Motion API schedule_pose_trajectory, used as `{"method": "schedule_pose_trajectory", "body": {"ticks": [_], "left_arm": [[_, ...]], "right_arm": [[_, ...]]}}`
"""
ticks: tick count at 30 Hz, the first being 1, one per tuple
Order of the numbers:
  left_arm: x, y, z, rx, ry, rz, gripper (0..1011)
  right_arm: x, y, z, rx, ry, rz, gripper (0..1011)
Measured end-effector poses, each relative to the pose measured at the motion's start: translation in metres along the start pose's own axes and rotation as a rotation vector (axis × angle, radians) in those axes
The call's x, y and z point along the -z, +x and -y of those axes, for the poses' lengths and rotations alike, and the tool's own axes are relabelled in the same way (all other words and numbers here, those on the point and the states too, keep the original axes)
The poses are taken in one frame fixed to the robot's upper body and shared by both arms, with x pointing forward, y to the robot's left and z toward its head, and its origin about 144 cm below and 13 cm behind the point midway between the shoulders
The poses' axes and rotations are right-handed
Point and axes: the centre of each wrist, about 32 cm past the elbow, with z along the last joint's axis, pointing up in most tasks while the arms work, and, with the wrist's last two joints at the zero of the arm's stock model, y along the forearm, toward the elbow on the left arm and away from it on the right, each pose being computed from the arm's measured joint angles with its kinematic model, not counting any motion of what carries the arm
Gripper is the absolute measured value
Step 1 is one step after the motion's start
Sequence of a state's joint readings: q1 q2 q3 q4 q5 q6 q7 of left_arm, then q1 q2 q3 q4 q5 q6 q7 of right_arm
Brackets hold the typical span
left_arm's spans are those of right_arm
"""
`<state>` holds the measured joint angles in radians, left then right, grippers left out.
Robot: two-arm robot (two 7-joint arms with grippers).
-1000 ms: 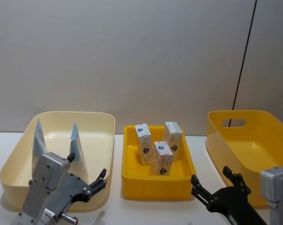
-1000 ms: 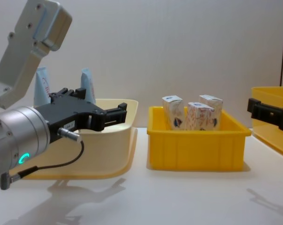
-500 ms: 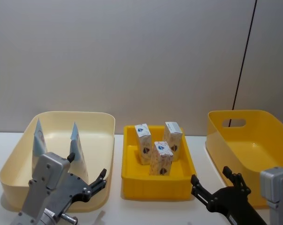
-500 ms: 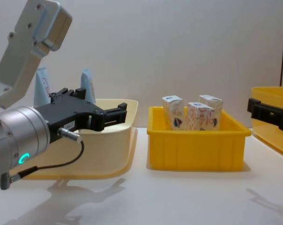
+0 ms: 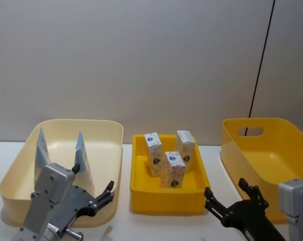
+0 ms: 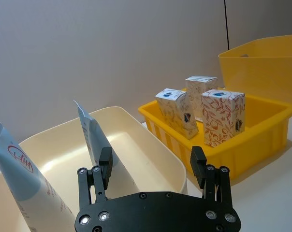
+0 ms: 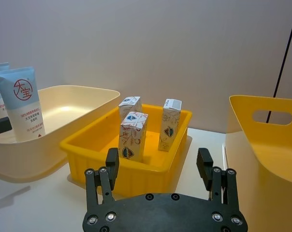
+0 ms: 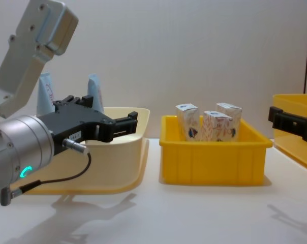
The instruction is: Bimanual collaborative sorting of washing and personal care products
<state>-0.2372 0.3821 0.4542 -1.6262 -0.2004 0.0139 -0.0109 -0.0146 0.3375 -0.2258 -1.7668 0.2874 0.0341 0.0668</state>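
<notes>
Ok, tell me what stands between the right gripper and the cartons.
Only the wall of the yellow tray: the cartons stand inside it, tops above the rim, and the open right gripper hangs off its near right corner. Nothing else lies between.

Tubes (image 5: 41, 153) left of cartons (image 5: 174, 169)

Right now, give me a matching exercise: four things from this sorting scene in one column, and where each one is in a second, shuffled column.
Column one:
1. squeeze tubes
2. white cartons
3. left end effector
4. right end effector

Column two:
A. in the small yellow bin
B. open, at the near side of the cream bin
C. open, near the handled yellow bin
D. standing in the cream bin

Pairs: 1-D, 2-A, 3-B, 4-C.
</notes>
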Motion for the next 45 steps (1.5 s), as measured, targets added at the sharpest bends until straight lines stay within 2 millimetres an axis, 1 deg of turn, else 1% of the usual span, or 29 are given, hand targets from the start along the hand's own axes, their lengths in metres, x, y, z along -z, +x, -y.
{"method": "schedule_pose_trajectory", "body": {"ticks": [27,45], "left_arm": [[0.0,0.001,0.0,0.0,0.001,-0.001,1003],[0.001,0.012,0.007,-0.023,0.028,-0.079,1003]], "right_arm": [[0.0,0.0,0.0,0.0,0.0,0.0,1001],[0.0,0.0,0.0,0.0,0.0,0.0,1001]]}}
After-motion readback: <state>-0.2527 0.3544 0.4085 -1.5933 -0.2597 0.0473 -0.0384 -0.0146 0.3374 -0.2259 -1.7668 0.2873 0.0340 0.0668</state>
